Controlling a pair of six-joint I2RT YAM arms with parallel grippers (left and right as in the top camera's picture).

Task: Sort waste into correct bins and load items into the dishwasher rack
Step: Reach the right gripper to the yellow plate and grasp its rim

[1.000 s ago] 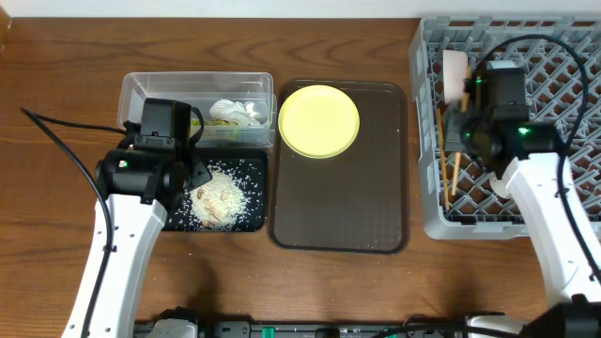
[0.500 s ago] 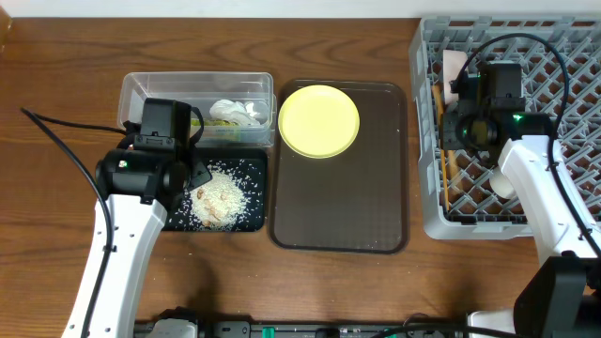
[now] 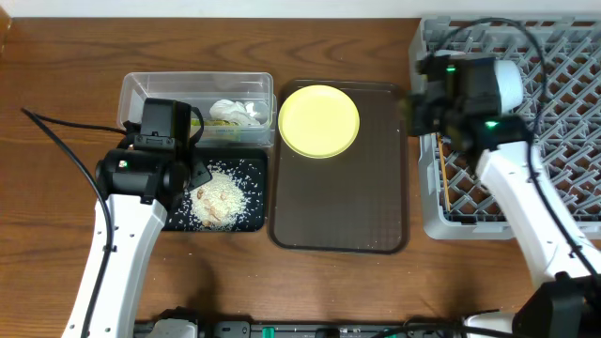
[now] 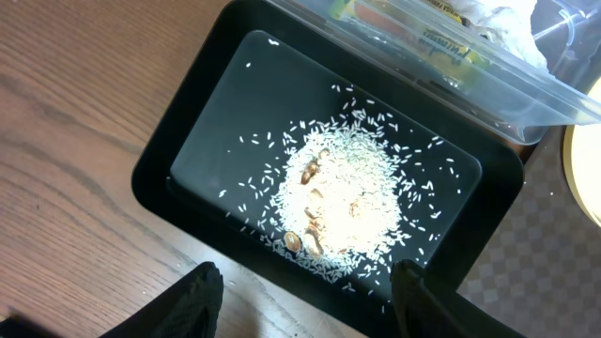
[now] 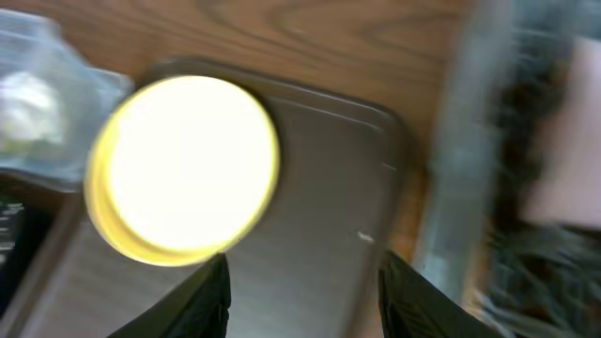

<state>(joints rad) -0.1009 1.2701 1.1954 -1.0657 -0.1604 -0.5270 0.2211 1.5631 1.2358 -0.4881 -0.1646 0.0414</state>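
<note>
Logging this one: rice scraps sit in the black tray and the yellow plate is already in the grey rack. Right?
Not quite. The overhead view shows the yellow plate lying on the brown serving tray, not in the grey rack. The rice scraps do sit in the black tray.

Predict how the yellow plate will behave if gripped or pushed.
The plate looks rigid and smooth, so it is probably stiff but slippery. It lies flat on the tray with a low rim, so the right hand likely has to catch its edge. Round and shallow, it should slide rather than tip if pushed.
</note>
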